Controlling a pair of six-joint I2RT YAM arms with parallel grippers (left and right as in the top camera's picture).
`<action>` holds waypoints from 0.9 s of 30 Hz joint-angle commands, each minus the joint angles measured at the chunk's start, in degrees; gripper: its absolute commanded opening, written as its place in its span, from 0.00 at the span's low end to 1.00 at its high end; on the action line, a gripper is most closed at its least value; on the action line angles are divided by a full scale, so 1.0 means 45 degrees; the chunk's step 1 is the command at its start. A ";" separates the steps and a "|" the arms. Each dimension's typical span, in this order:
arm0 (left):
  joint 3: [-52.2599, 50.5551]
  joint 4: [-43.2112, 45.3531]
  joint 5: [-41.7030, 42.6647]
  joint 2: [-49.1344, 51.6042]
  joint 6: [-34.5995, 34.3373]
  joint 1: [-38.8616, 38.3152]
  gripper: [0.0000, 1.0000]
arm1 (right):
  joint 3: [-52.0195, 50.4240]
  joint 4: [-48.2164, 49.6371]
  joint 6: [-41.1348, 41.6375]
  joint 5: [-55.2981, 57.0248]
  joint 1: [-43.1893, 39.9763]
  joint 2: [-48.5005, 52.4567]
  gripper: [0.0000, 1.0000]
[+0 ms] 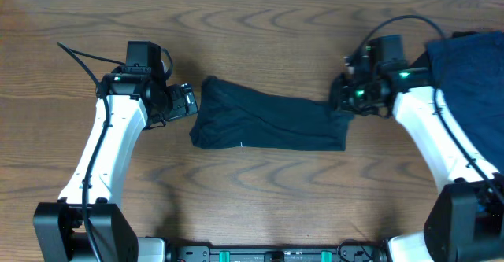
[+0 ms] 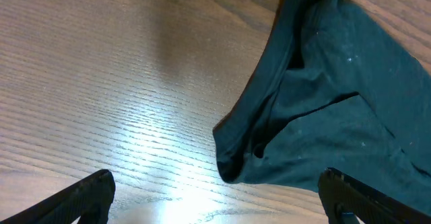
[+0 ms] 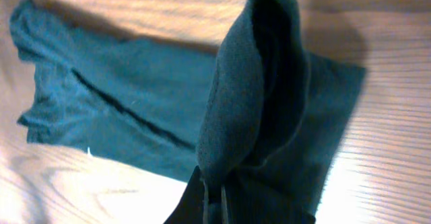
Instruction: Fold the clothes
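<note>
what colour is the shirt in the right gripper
Plain, very dark teal T-shirt; right wrist view shows it best.

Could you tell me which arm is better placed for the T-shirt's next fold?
Probably the right: the right gripper is shut on a lifted fold of the T-shirt at its right end, while the left gripper stands open beside the other end, holding nothing.

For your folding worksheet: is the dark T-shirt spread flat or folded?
Folded: the dark teal fabric T-shirt lies as a narrow layered band, right end raised in the right gripper.
</note>
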 commanded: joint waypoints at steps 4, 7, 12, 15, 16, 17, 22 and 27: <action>-0.0097 -0.0039 -0.0102 0.0141 -0.0024 0.0029 0.98 | 0.0189 0.0379 0.0646 0.0826 0.1506 0.0942 0.01; -0.0097 -0.0039 -0.0102 0.0141 -0.0024 0.0029 0.98 | 0.0189 0.0850 0.0903 0.0835 0.1943 0.1627 0.01; -0.0102 -0.0039 -0.0097 0.0141 -0.0024 0.0029 0.98 | 0.0189 0.2254 0.1268 0.0301 0.2506 0.2866 0.01; -0.0102 -0.0039 -0.0097 0.0141 -0.0024 0.0029 0.98 | 0.0189 0.3089 0.1496 -0.0384 0.2662 0.3240 0.01; -0.0097 -0.0039 -0.0097 0.0141 -0.0024 0.0029 0.98 | 0.0189 0.3225 0.1656 -0.0418 0.2671 0.3249 0.01; -0.0097 -0.0039 -0.0097 0.0141 -0.0024 0.0029 0.98 | 0.0189 0.3298 0.1700 -0.0413 0.2671 0.3254 0.01; -0.0097 -0.0039 -0.0097 0.0141 -0.0024 0.0029 0.98 | 0.0189 0.3133 0.1700 -0.0461 0.2710 0.3249 0.01; -0.0102 -0.0039 -0.0102 0.0141 -0.0024 0.0029 0.98 | 0.0189 0.3089 0.1724 -0.0622 0.2900 0.3249 0.01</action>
